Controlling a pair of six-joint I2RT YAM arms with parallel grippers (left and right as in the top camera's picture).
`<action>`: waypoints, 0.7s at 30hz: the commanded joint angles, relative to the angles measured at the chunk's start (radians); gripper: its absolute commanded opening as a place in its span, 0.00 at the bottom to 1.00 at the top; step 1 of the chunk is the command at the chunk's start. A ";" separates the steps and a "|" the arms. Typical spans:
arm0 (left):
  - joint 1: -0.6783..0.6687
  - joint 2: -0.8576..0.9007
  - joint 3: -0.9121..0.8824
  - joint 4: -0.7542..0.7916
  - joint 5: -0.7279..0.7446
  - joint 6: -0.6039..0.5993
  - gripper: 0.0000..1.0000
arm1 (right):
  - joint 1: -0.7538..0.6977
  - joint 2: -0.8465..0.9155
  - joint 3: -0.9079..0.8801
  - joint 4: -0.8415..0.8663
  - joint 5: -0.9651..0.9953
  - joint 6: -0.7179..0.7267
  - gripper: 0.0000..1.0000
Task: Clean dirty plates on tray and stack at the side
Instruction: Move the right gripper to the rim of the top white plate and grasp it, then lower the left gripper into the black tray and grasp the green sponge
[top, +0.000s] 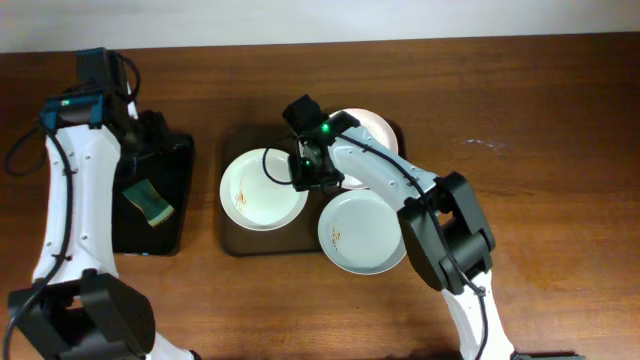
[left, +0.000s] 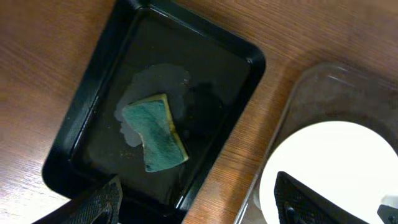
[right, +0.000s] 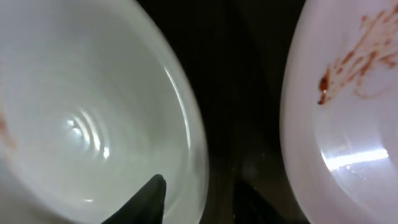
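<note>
Three dirty plates lie on the brown tray (top: 231, 243): a white one at the left (top: 263, 189), a white one at the back right (top: 372, 128) and a white one at the front right (top: 362, 232), overhanging the tray's edge. My right gripper (top: 310, 170) is closing, low over the tray. Its fingers (right: 202, 202) straddle the right rim of the left plate (right: 81, 106), one inside and one outside. A plate with brown smears (right: 348, 112) lies beside it. My left gripper (left: 199, 199) is open and empty above the black tray's back part.
A narrower black tray (top: 180, 190) stands left of the brown tray, with a green sponge (top: 148, 203) in it. The sponge (left: 152, 132) lies by a wet patch in the black tray (left: 81, 124). Bare wooden table lies to the right.
</note>
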 joint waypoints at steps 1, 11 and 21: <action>0.010 0.032 0.014 -0.002 -0.011 -0.017 0.76 | 0.010 0.033 -0.011 0.018 0.015 0.008 0.31; 0.010 0.170 0.004 -0.023 -0.010 -0.017 0.77 | 0.010 0.074 -0.029 0.068 0.016 0.085 0.04; 0.092 0.299 -0.106 0.040 -0.059 -0.194 0.69 | 0.010 0.074 -0.029 0.067 0.016 0.085 0.04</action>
